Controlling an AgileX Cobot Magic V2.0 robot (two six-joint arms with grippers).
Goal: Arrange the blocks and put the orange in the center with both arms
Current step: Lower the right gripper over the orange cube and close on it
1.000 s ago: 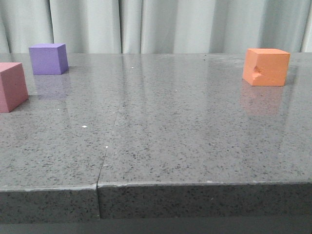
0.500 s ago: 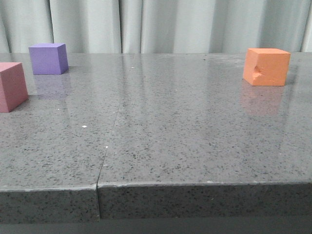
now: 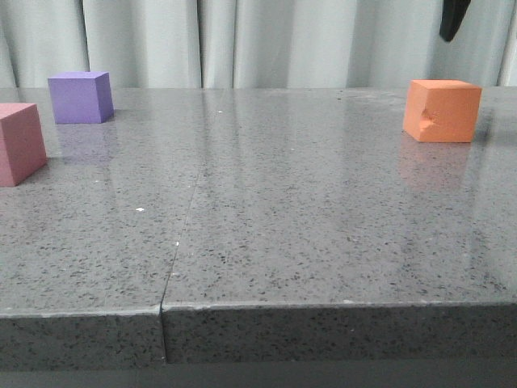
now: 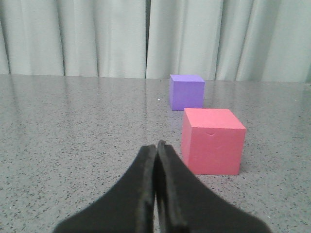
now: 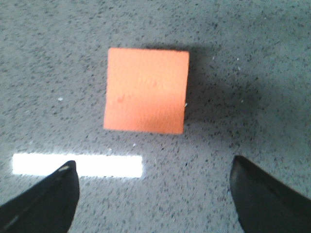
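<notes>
Your right gripper hangs above the orange cube with its fingers wide apart — the cube sits alone on the far right of the bench, a dent in its front face. Your left gripper has its fingers pressed together, holding nothing, a short way back from the pink cube. The purple cube stands close behind the pink one, both on the far left.
</notes>
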